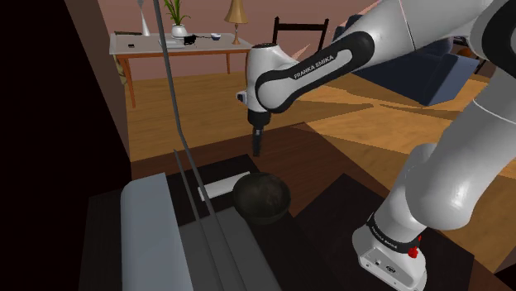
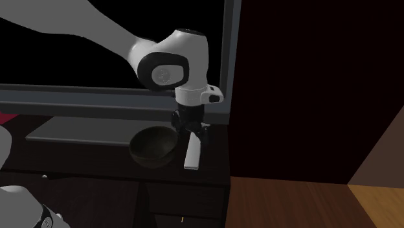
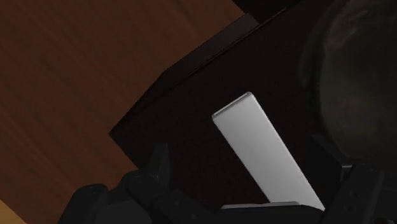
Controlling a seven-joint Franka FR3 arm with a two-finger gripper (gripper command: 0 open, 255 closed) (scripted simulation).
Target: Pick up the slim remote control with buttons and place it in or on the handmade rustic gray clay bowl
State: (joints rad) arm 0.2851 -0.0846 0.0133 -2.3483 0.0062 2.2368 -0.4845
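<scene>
Gripper (image 3: 245, 159) fingers stand apart and hold nothing. They hang pointing down over the slim remote control (image 3: 267, 156), and in the wrist view its near end lies between the two black fingers (image 3: 156, 172) with neither one touching it. The shoulder view shows a clear gap of air between the fingertips and the remote below. The remote is drawn as a plain pale grey bar and lies flat on the dark top of a low cabinet (image 2: 217, 155); no buttons can be made out on it. Just beside it sits the dark grey bowl (image 1: 261, 198), upright, with a rough mottled inside. The bowl is on the remote's left in the second exterior view and on its right in the shoulder view, where its rim hides one end of the bar. Behind both, farther back on the cabinet in the second exterior view, stands a flat screen (image 2: 97, 39) with a black face and a grey frame. Wooden floor (image 2: 291, 204) lies past the cabinet's right edge in that view. At the far end of the room in the shoulder view is a table (image 1: 165, 45) with a potted plant (image 1: 177, 16) and a lamp (image 1: 236, 12), then a dark chair (image 1: 302, 37), and a blue sofa (image 1: 422, 70) to the right.
</scene>
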